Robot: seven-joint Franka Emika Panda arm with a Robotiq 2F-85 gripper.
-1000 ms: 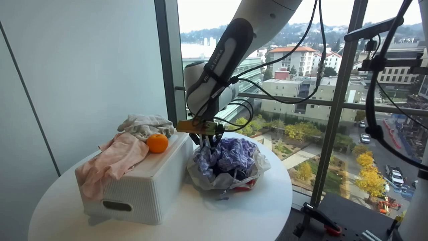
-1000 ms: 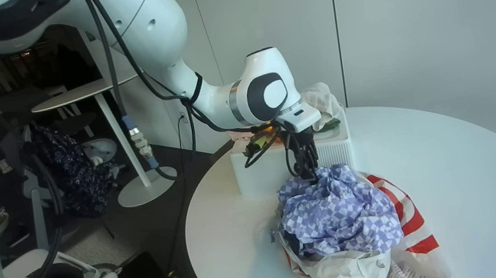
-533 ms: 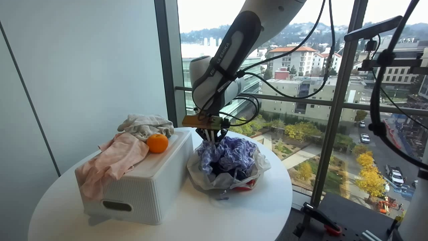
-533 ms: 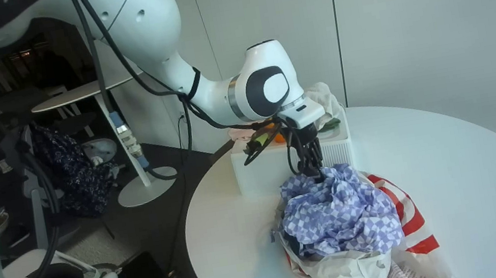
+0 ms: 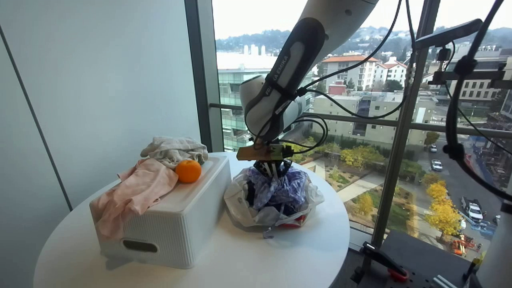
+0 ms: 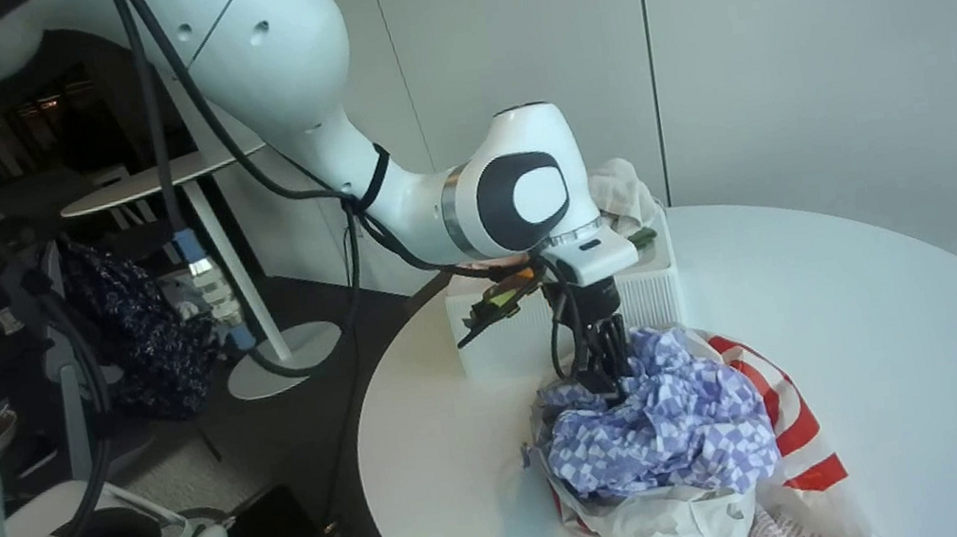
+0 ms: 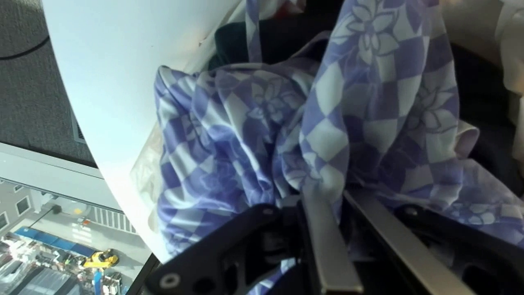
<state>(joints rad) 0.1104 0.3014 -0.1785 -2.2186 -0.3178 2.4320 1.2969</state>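
One round white surface (image 5: 248,260) spans the lower left and centre of an exterior view, bearing a white box (image 5: 182,224) toward the left and, just right of it, a crumpled bag (image 5: 239,206) near the lower middle. In the bag's mouth lies bunched purple cloth (image 5: 293,188), and the end effector (image 7: 332,192), low in the wrist view, is clamped on a fold of it. Atop the box, left in that exterior view, are pink cloth (image 5: 144,184), smaller grey cloth (image 5: 176,150) and an orange (image 5: 188,171).
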